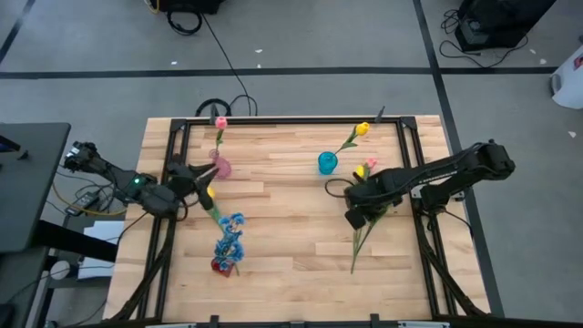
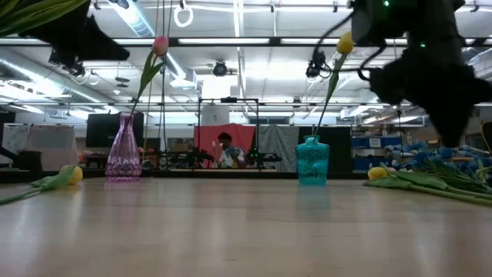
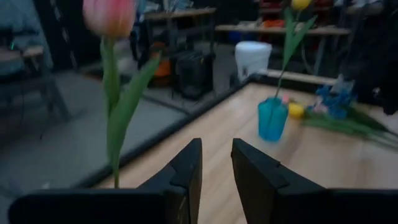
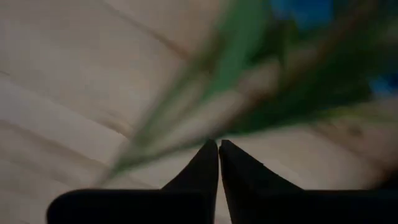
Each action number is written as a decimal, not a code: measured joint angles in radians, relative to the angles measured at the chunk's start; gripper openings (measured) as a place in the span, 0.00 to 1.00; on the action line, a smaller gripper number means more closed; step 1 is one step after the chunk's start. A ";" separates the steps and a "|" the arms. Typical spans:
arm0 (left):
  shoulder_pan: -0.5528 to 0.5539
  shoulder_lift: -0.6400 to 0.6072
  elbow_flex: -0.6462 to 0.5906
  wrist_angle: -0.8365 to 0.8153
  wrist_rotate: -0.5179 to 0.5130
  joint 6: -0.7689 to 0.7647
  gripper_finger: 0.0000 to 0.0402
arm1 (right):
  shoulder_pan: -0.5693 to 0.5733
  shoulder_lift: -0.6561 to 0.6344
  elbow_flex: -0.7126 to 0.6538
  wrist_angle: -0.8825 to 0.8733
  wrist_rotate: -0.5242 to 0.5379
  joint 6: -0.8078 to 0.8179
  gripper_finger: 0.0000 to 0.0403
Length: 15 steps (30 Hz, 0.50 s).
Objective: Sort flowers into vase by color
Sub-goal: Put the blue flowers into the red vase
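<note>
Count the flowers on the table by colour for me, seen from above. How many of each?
Pink tulips: 2
Yellow tulips: 3
Blue blossom sprays: 1
Total: 6 flowers, going by the high view; any hidden under the arms are not counted.

Worktop: pale wood-plank worktop [image 1: 291, 246] inside a black metal frame.
Far left: clear pink glass vase [image 1: 221, 167], upright, one pink tulip [image 1: 220, 122] standing in it.
Far centre-right: teal glass vase [image 1: 327, 163], upright, one yellow tulip [image 1: 363, 129] standing in it.
Near left: small red vase [image 1: 220, 266] holding a bushy spray of small blue blossoms [image 1: 230, 239].
Left side: yellow tulip with green stem [image 1: 211, 199], lying flat between the pink vase and the blue spray.
Right side: loose bunch of green-stemmed tulips [image 1: 366, 228], pink and yellow heads, lying flat, stems pointing toward the near edge.
</note>
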 joint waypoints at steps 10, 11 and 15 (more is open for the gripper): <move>0.000 0.000 0.000 0.192 0.063 0.382 0.23 | 0.064 0.107 -0.001 -0.159 0.078 0.157 0.27; 0.000 0.000 0.000 0.191 0.056 0.396 0.23 | 0.074 0.113 -0.001 -0.138 0.069 0.181 0.29; 0.000 0.000 0.000 0.175 0.055 0.408 0.23 | 0.121 0.146 -0.001 -0.034 0.052 0.331 0.40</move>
